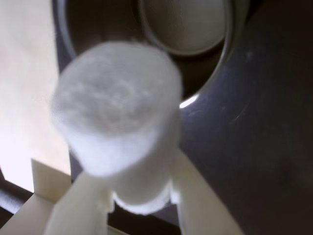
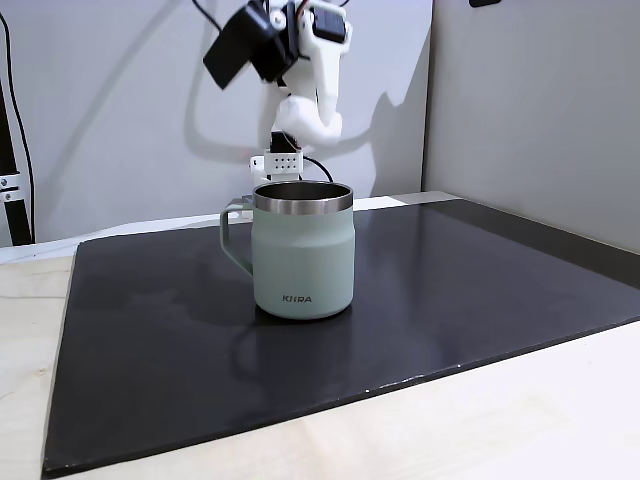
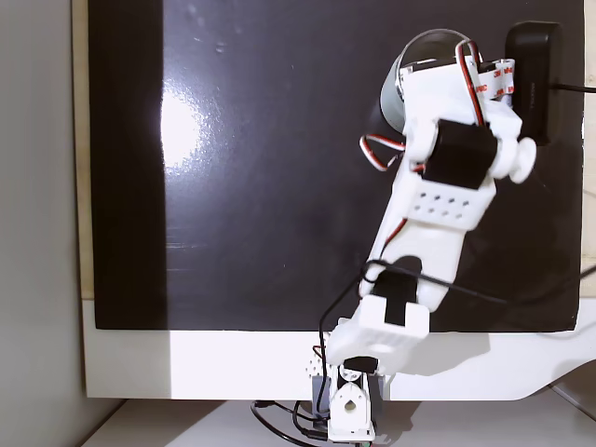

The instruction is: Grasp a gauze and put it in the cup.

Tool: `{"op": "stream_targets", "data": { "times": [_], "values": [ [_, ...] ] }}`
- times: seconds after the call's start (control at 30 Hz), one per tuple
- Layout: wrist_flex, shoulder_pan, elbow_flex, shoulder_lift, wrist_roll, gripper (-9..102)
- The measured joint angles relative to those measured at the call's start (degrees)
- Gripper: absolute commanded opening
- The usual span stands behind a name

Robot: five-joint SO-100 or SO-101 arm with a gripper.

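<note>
A: Arm pose?
B: White arm (image 3: 424, 214) stretched forward from its base, wrist raised high and tipped downward.
A: Gripper?
B: Gripper (image 1: 142, 196) fingers clamped on the gauze (image 1: 117, 122), roll end facing the wrist camera.

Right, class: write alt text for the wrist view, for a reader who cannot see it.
A blurred white roll of gauze sits clamped between the two pale fingers of the end effector, close to the camera. Beyond it lies the open mouth of the cup, steel-rimmed and seen from above, on a dark mat.
</note>
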Motion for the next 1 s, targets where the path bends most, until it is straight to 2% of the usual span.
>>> {"op": "stream_targets", "data": {
  "times": [0.47,0.53,0.63,0.7,1.0],
  "values": [
    [0.0,2.9,-5.3,-8.9,1.8,1],
    [0.0,3.0,-5.7,-9.1,1.8,8],
    [0.0,3.0,-5.9,-9.3,1.8,27],
    [0.0,3.0,-6.0,-9.4,1.8,33],
    [0.0,3.5,-6.2,-9.4,1.8,35]
  ]
}}
